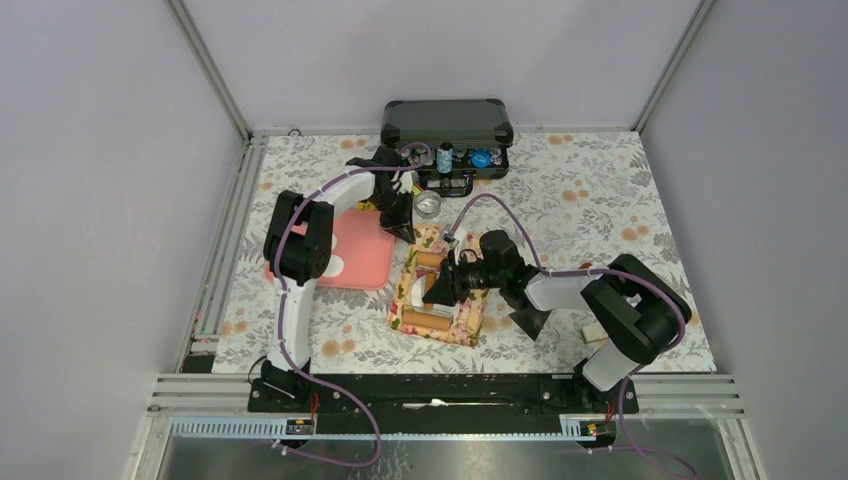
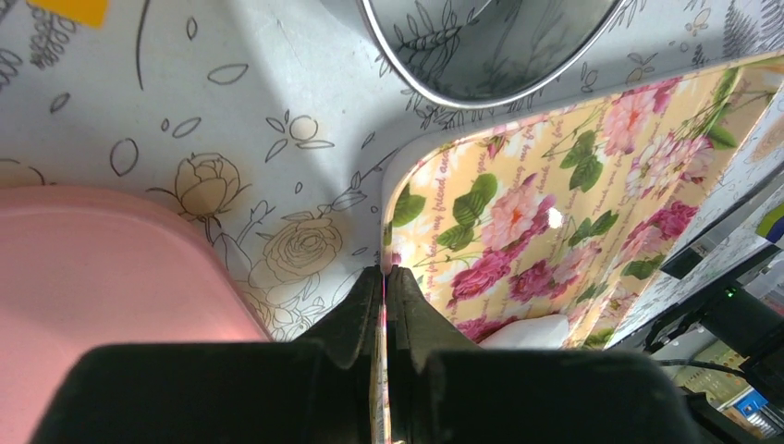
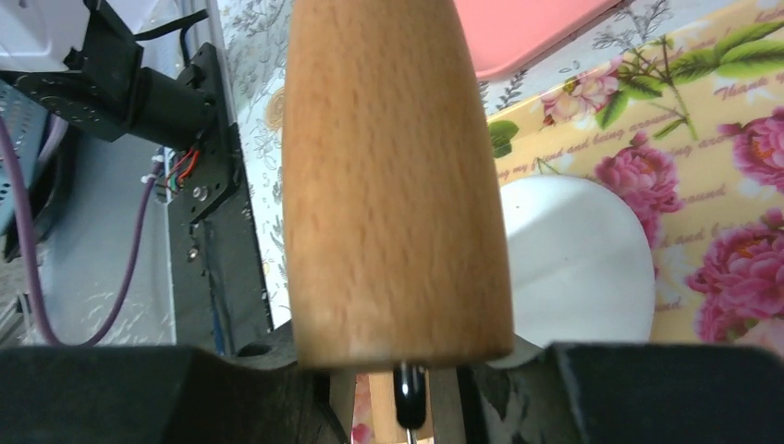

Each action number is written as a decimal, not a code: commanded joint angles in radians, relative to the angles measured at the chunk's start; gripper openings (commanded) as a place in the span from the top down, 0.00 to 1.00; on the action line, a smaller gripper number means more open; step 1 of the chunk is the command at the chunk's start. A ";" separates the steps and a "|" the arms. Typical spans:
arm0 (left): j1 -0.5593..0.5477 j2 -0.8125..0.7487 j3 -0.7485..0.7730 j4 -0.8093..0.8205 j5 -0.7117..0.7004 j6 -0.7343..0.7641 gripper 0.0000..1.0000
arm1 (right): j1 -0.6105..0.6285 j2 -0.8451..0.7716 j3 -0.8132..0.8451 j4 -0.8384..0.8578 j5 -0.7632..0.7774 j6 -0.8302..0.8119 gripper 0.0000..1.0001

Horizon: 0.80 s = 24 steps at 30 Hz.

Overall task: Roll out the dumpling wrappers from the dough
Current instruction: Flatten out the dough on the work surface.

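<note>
A flat white dumpling wrapper [image 3: 578, 264] lies on the yellow floral mat [image 1: 470, 318]; it also shows in the top view [image 1: 415, 292] and the left wrist view [image 2: 527, 331]. My right gripper [image 1: 440, 288] is shut on the middle handle of a wooden rolling pin, whose front roller [image 3: 398, 176] hangs beside the wrapper's left edge. My left gripper [image 2: 385, 271] is shut on the mat's left edge, the thin sheet pinched between its fingers. Two white rounds of dough [image 1: 338, 265] sit on the pink tray [image 1: 365, 250].
A round silver tin [image 1: 428, 204] stands just beyond the mat, close to the left gripper [image 1: 405, 232]. A black case [image 1: 447, 125] lies open at the back. A small pale block [image 1: 592, 331] rests under the right arm. The pink tray [image 2: 92, 277] borders the mat's left side.
</note>
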 commanded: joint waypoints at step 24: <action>0.008 -0.016 -0.029 0.063 -0.045 0.020 1.00 | -0.275 0.144 0.174 -0.009 0.048 -0.095 1.00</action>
